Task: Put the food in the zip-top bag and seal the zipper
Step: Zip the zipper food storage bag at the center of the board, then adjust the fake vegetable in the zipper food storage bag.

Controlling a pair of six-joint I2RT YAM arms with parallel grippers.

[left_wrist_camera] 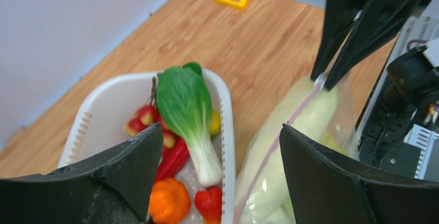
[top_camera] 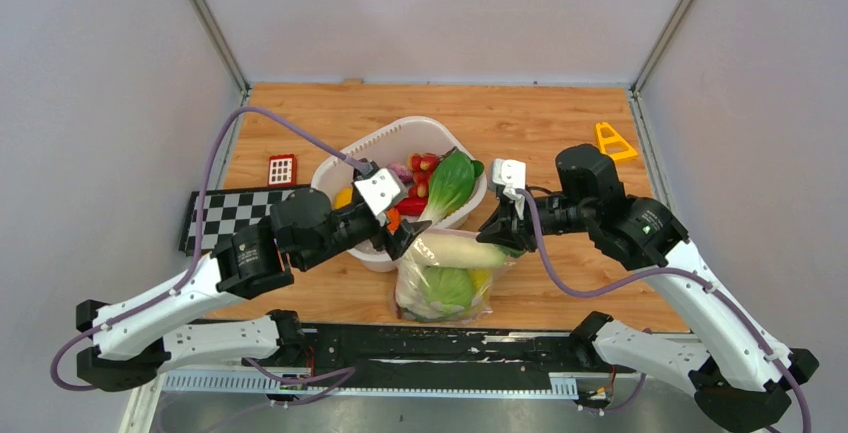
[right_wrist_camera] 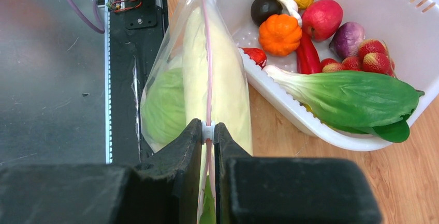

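Right gripper (right_wrist_camera: 208, 132) is clamped shut on the pale pink zipper (right_wrist_camera: 208, 63) at one end of the zip-top bag (right_wrist_camera: 155, 74). Left gripper (left_wrist_camera: 217, 146) hangs wide open, holding nothing, at the bag's other end. The bag is held up over the wooden table (top_camera: 560, 133) just beside a white tub (right_wrist_camera: 321, 127), with a white radish (right_wrist_camera: 228, 84) and green cabbage (right_wrist_camera: 163, 107) inside. A leafy green (right_wrist_camera: 357, 97) and small pieces (right_wrist_camera: 279, 33) sit in the tub.

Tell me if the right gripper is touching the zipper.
Touching. The right wrist view shows the right gripper clamped shut on the zipper, with no gap between them.
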